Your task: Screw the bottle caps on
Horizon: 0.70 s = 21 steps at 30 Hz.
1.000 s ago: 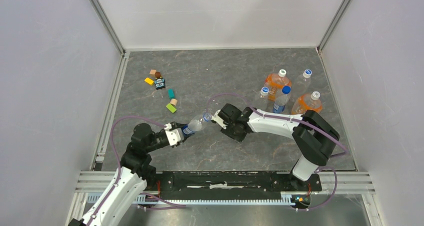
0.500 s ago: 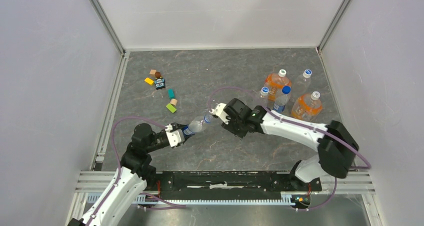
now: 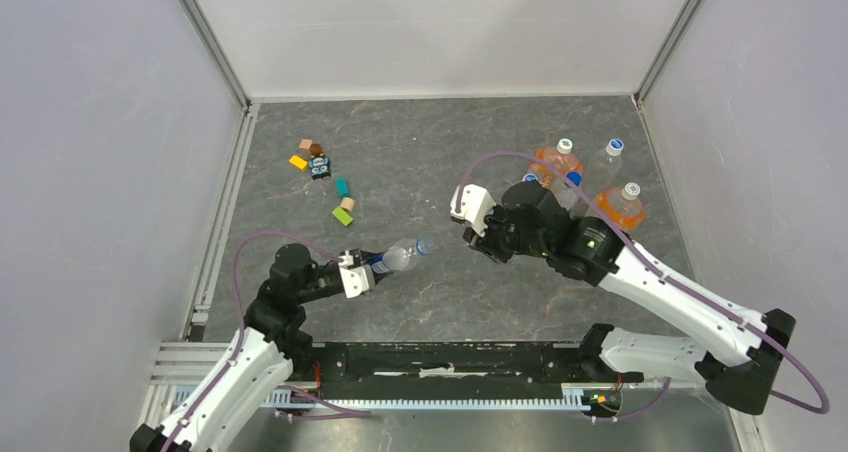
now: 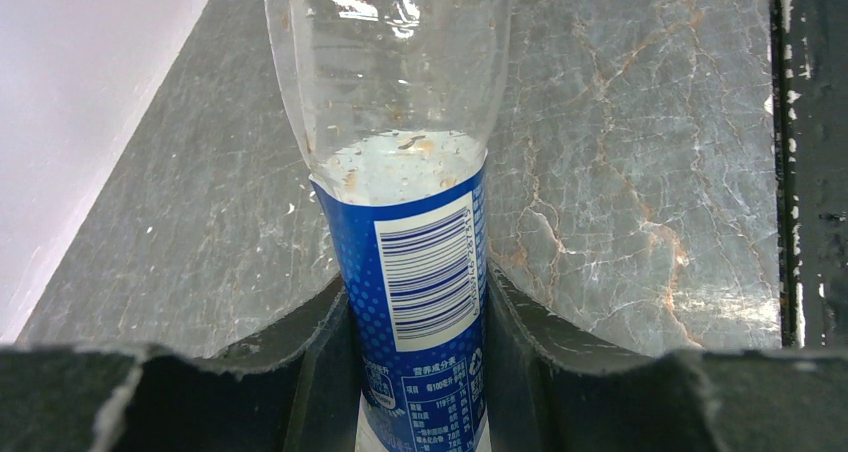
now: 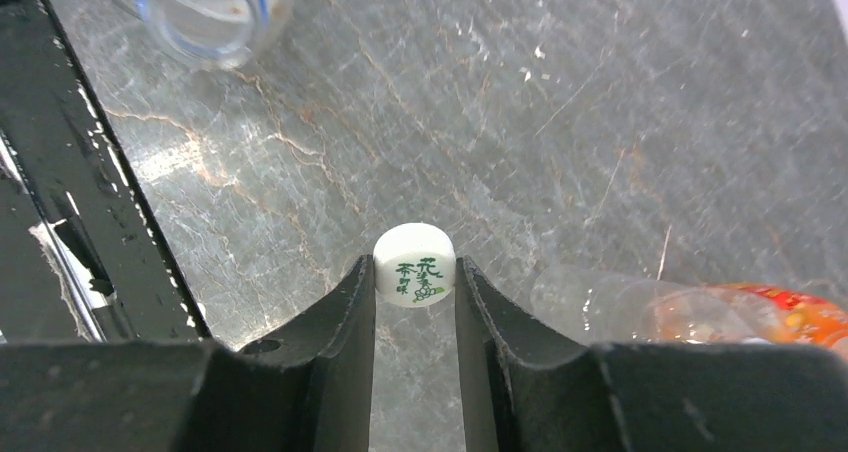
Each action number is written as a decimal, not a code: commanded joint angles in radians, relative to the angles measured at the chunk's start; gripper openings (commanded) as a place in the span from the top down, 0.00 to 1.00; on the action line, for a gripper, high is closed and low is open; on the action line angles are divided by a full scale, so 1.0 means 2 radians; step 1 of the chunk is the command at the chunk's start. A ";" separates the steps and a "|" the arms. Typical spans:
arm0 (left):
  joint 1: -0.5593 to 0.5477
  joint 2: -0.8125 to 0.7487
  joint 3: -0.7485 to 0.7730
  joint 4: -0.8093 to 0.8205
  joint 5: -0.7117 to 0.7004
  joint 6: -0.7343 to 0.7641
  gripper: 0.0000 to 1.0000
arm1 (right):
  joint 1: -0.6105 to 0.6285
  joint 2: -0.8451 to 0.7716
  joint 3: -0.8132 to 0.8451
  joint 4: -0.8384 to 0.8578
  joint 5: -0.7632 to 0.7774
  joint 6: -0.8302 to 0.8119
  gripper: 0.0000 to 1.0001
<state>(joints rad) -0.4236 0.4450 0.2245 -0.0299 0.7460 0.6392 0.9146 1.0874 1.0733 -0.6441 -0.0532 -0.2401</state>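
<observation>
My left gripper (image 3: 355, 274) is shut on the blue label band of a slim clear bottle (image 3: 397, 258), held tilted above the table with its neck pointing right. The left wrist view shows both fingers pressed against the label (image 4: 425, 272). The bottle's mouth (image 5: 200, 12) shows open in the right wrist view. To the right of the neck and apart from it, my right gripper (image 3: 468, 210) is shut on a small white bottle cap with green print (image 5: 415, 262), pinched at the fingertips. The cap is hidden in the top view.
A cluster of bottles stands at the back right behind the right arm: two with orange liquid (image 3: 550, 160) (image 3: 622, 206), a clear one (image 3: 607, 160) and one with a blue cap (image 3: 572, 179). Small coloured blocks (image 3: 343, 212) and a toy figure (image 3: 319, 165) lie at the back left.
My right gripper has pulled back from the bottle's neck, straight up, with the cap in it. The left gripper and bottle have shifted slightly right and down.
</observation>
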 commanded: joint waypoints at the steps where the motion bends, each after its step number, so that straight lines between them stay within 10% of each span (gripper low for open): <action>1: -0.011 0.028 0.037 0.005 0.023 0.044 0.53 | 0.003 -0.033 0.025 0.020 -0.035 -0.037 0.99; 21: -0.048 0.096 0.079 -0.036 0.017 0.114 0.56 | 0.011 -0.047 0.018 0.070 -0.152 -0.069 1.00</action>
<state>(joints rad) -0.5129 0.6594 0.3710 -0.1074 0.7677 0.8200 0.9279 0.9920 1.0920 -0.5522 -0.3225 -0.3653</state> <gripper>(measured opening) 0.465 0.350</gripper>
